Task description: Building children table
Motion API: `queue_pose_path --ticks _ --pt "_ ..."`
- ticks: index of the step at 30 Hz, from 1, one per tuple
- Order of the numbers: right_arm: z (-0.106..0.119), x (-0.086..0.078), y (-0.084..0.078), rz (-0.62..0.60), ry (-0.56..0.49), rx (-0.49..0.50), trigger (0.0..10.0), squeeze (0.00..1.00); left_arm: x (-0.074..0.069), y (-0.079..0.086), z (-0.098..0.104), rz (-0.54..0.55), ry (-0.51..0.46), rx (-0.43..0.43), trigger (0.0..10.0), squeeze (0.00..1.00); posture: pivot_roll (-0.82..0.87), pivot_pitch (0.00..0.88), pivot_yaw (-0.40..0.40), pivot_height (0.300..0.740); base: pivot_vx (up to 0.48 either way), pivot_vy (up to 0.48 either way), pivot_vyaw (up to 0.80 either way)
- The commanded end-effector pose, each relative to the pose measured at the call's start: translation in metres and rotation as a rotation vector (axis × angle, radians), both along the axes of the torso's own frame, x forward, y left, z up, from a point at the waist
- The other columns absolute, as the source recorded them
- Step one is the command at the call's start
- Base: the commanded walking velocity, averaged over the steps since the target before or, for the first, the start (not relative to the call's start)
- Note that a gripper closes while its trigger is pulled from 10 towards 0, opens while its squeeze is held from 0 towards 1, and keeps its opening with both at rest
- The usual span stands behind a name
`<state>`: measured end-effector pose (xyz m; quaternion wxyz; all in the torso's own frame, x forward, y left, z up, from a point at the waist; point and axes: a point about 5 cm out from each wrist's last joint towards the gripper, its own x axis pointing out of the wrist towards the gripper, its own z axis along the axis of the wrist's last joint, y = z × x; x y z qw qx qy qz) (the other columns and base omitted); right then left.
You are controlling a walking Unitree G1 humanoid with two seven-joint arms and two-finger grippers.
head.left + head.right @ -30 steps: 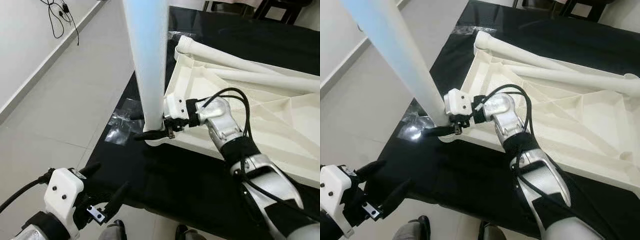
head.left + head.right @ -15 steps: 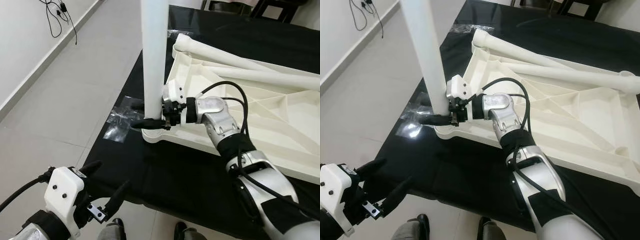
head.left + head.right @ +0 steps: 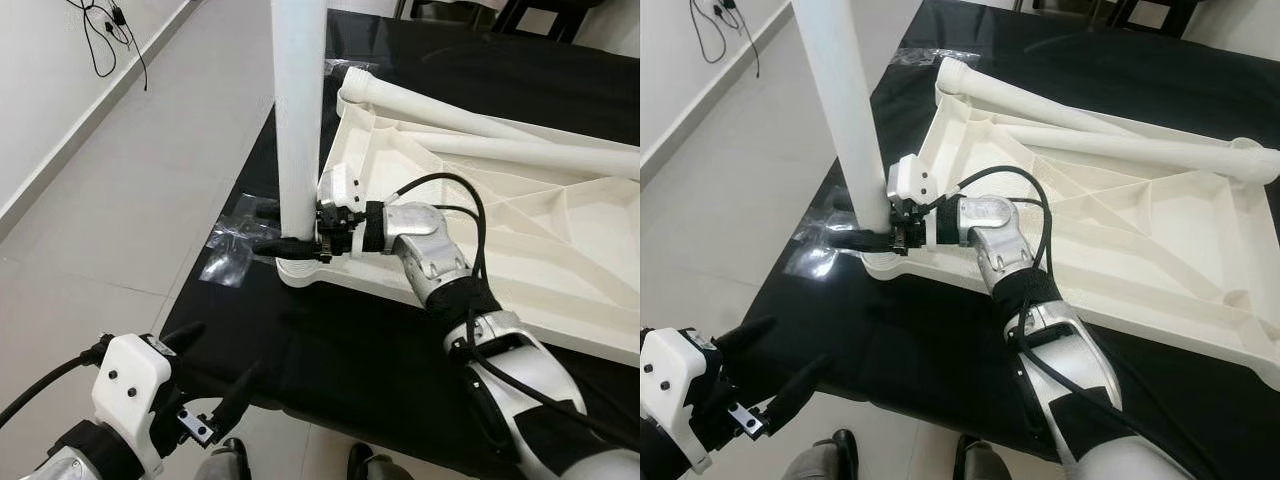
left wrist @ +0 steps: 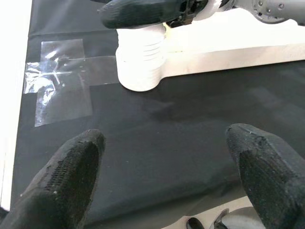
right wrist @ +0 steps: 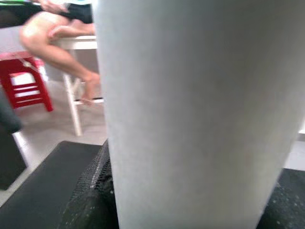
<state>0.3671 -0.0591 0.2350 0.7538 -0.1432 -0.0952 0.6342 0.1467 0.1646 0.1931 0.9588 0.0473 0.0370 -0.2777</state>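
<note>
A white table leg point(image 3: 298, 110) stands upright in the corner socket point(image 4: 140, 62) of the upturned white tabletop point(image 3: 560, 250) on the black-covered table. My right gripper point(image 3: 280, 228) is shut on the leg's lower end, just above the socket; the leg point(image 5: 190, 109) is close up in the right wrist view. Two more white legs point(image 3: 470, 120) lie across the tabletop's far side. My left gripper point(image 3: 212, 362) hovers open by the table's front edge, its fingers point(image 4: 71, 176) spread with nothing between them.
A clear plastic wrapper point(image 3: 235, 245) lies on the black cover point(image 3: 360, 350) left of the socket. Tiled floor point(image 3: 100, 200) stretches to the left, up to a wall with cables. Dark chairs stand at the far back. A person's bare legs point(image 5: 57, 33) and a red stool point(image 5: 24, 81) are beyond.
The leg has swung from tilted to upright over the corner socket, still held by my right gripper, whose wrist has turned. The left arm has hardly moved.
</note>
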Motion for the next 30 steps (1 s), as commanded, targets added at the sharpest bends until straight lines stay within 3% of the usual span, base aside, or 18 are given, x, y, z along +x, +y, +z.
queue_pose_path --ticks 1,2,5,6,8,9,10,11,13,14,15,16,25,30 --pt "-0.053 0.005 -0.023 -0.216 0.183 -0.136 10.0 0.00 -0.003 -0.002 -0.003 -0.005 0.022 -0.003 10.0 0.00 0.18 0.355 -0.074 0.740 0.000 0.000 0.00" --pt "-0.056 0.008 -0.025 -0.311 0.211 -0.118 10.0 0.00 -0.003 -0.003 -0.004 -0.005 0.023 -0.005 10.0 0.00 0.17 0.351 -0.086 0.740 0.000 0.000 0.00" --pt "-0.061 0.008 -0.027 -0.401 0.237 -0.097 10.0 0.00 -0.003 -0.003 -0.004 -0.004 0.023 -0.006 10.0 0.00 0.16 0.345 -0.095 0.740 0.000 0.000 0.00" --pt "-0.069 0.003 -0.030 -0.525 0.264 -0.066 10.0 0.00 -0.003 -0.004 -0.005 -0.002 0.021 -0.008 10.0 0.00 0.16 0.340 -0.102 0.740 0.000 0.000 0.00" --pt "-0.069 0.003 -0.030 -0.525 0.264 -0.066 10.0 0.00 -0.003 -0.004 -0.005 -0.002 0.021 -0.008 10.0 0.00 0.16 0.340 -0.102 0.740 0.000 0.000 0.00" --pt "-0.078 -0.012 -0.026 -0.697 0.264 -0.009 10.0 0.00 -0.003 -0.004 -0.005 0.000 0.019 -0.011 10.0 0.00 0.15 0.337 -0.102 0.740 0.000 0.000 0.00" --pt "-0.078 -0.012 -0.026 -0.697 0.264 -0.009 10.0 0.00 -0.003 -0.004 -0.005 0.000 0.019 -0.011 10.0 0.00 0.15 0.337 -0.102 0.740 0.000 0.000 0.00" --pt "-0.095 -0.050 -0.008 -0.811 0.273 0.022 10.0 0.00 -0.001 -0.004 -0.005 0.000 0.016 -0.017 10.0 0.00 0.13 0.327 -0.088 0.740 0.000 0.000 0.00" --pt "-0.095 -0.050 -0.008 -0.811 0.273 0.022 10.0 0.00 -0.001 -0.004 -0.005 0.000 0.016 -0.017 10.0 0.00 0.13 0.327 -0.088 0.740 0.000 0.000 0.00" --pt "-0.099 -0.078 0.000 -0.929 0.286 0.075 10.0 0.00 0.001 -0.004 -0.005 -0.001 0.014 -0.021 10.0 0.00 0.12 0.314 -0.084 0.740 0.000 0.000 0.00" --pt "-0.099 -0.078 0.000 -0.929 0.286 0.075 10.0 0.00 0.001 -0.004 -0.005 -0.001 0.014 -0.021 10.0 0.00 0.12 0.314 -0.084 0.740 0.000 0.000 0.00" --pt "-0.099 -0.091 0.006 -0.992 0.298 0.107 10.0 0.00 0.004 -0.004 -0.006 -0.004 0.011 -0.024 10.0 0.00 0.12 0.301 -0.083 0.740 0.000 0.000 0.00" --pt "-0.106 -0.084 0.013 -1.031 0.291 0.106 10.0 0.00 0.014 -0.004 -0.011 0.005 -0.014 -0.007 10.0 0.00 0.13 0.254 -0.087 0.740 0.000 0.000 0.00" --pt "-0.109 -0.090 0.013 -1.100 0.369 0.102 10.0 0.00 0.024 0.001 -0.008 0.015 -0.035 -0.015 10.0 0.00 0.14 0.217 -0.073 0.740 0.000 0.000 0.00"
